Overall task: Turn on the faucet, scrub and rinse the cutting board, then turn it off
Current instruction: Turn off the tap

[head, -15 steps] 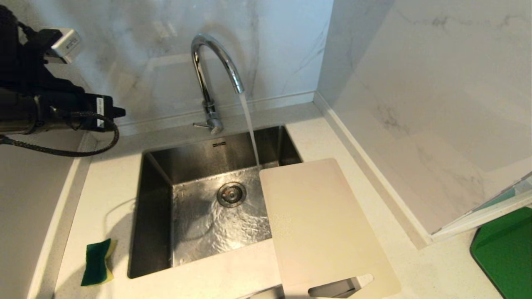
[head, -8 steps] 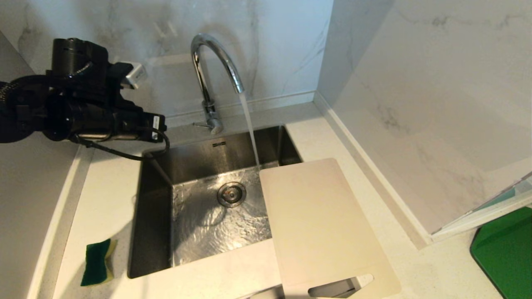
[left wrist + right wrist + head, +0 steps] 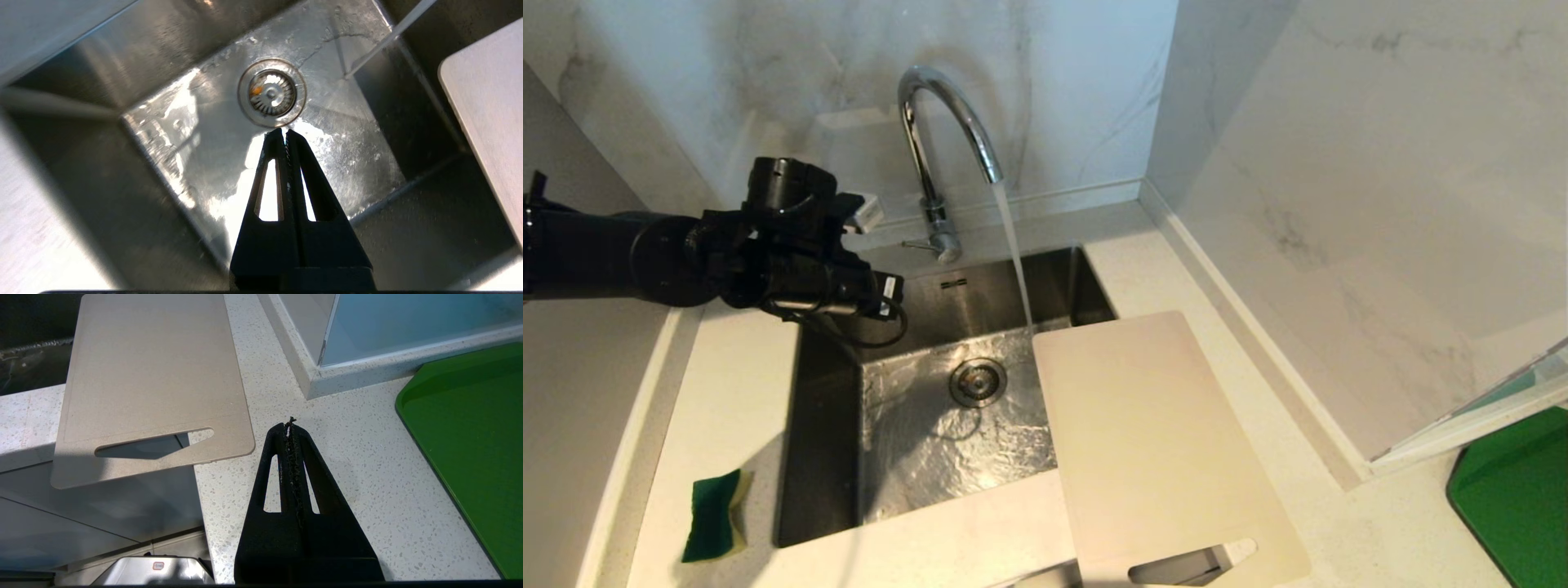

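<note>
Water was already running from the faucet (image 3: 947,131), stream landing in the sink (image 3: 833,425) just at the far edge of the cutting board (image 3: 1152,441). The board lay flat, bridging the sink's right side and the counter (image 3: 327,465), handle slot hanging off the near counter edge. My guess: it sat there so the water could reach it and runoff would drain into the basin. It looked dry and unscrubbed.

My left gripper (image 3: 284,132) was pressed together, pinching nothing, pointing down over the sink near the drain (image 3: 271,92). In the head view the left arm (image 3: 792,245) sat over the sink's far-left corner, just beside the faucet's small side lever (image 3: 920,245) but not touching it. With fingers closed I judged it was passing through, not setting up a grasp.

My right gripper (image 3: 291,426) was also pressed together and empty, parked over the counter between the board's handle end and the green tray (image 3: 470,441).

The sponge (image 3: 715,514) lay on the counter left of the sink, untouched, well apart from both grippers. Likely the next thing to fetch.

Versus a second earlier: the left arm was up at the far left against the wall; it had since swung down and rightward to the sink corner. Board, sponge, water flow and lever looked unchanged.
</note>
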